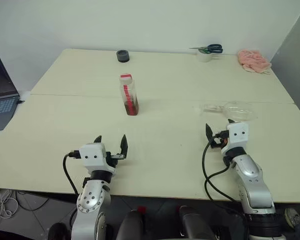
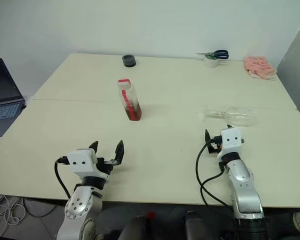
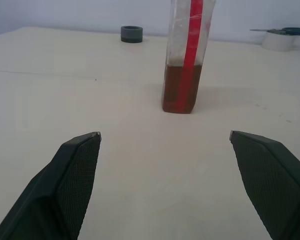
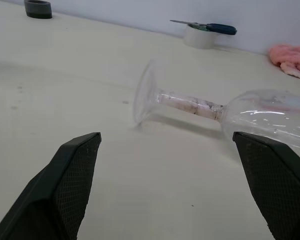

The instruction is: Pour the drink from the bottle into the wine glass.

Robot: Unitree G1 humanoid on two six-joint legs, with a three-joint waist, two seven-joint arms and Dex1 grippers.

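The bottle (image 1: 129,94) stands upright near the middle of the table, capped in red and white, with a red strip down its side. The brown drink (image 3: 181,89) fills its lowest part. My left gripper (image 1: 110,139) is open near the table's front edge, well short of the bottle, and the left wrist view shows the bottle straight ahead between the fingers (image 3: 70,175). The wine glass (image 1: 234,109) lies on its side, foot pointing left, bowl to the right. Just in front of it my right gripper (image 4: 166,136) is open and holds nothing.
A laptop (image 1: 0,95) sits off the table's left edge. Along the far edge are a grey tape roll (image 1: 122,55), a white tape roll (image 1: 204,56) with scissors (image 1: 211,48) on top, and a pink cloth (image 1: 254,60).
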